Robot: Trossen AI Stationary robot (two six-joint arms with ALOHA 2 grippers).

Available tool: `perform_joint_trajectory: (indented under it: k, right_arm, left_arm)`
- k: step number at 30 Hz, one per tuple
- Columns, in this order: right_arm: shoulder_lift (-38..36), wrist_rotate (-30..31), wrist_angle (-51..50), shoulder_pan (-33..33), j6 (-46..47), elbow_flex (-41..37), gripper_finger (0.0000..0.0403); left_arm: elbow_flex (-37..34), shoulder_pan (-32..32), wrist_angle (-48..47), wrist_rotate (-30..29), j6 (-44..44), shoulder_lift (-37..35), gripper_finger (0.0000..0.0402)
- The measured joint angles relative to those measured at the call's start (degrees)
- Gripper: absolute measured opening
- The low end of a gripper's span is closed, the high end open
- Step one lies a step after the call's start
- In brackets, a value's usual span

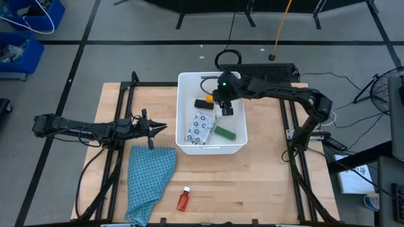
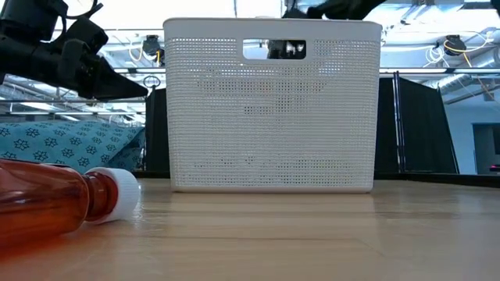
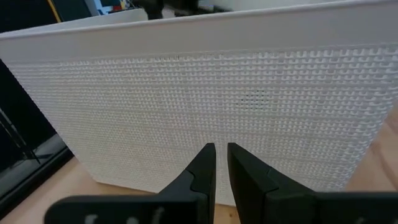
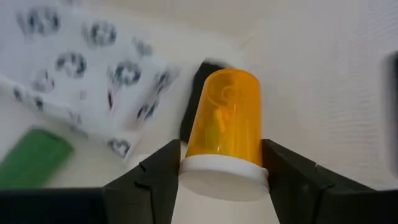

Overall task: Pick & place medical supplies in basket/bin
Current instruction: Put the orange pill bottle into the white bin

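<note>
— While the right gripper [image 4: 221, 163] hung inside the white tub [image 1: 189, 146], what did it hold?

— The orange bottle [image 4: 225, 119], white cap between the fingers, the jaws wide around it. It sat over the tub's far end, above a black block [image 4: 193, 102].

— What was in already?

— The dotted packet [image 1: 201, 128] and green block [image 1: 223, 132] lay on the tub floor. I could not find the small white cylinder.

— And outside?

— The red bottle [image 1: 184, 199] lay on its side on the table [image 1: 265, 183], near the teal cloth [image 1: 148, 180]. The left gripper [image 3: 221, 160], nearly closed and empty, waited just beside the tub's wall. I judged the job over halfway done.
</note>
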Motion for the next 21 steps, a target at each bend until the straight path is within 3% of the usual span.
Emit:
perform_joint_trajectory:
  k: [21]
  right_arm:
    - [14.35, -0.21, -4.97, -1.51, -2.49, 0.19, 0.0189]
  left_arm:
    - [0.00, 0.01, -1.60, 0.08, -1.50, 0.00, 0.0047]
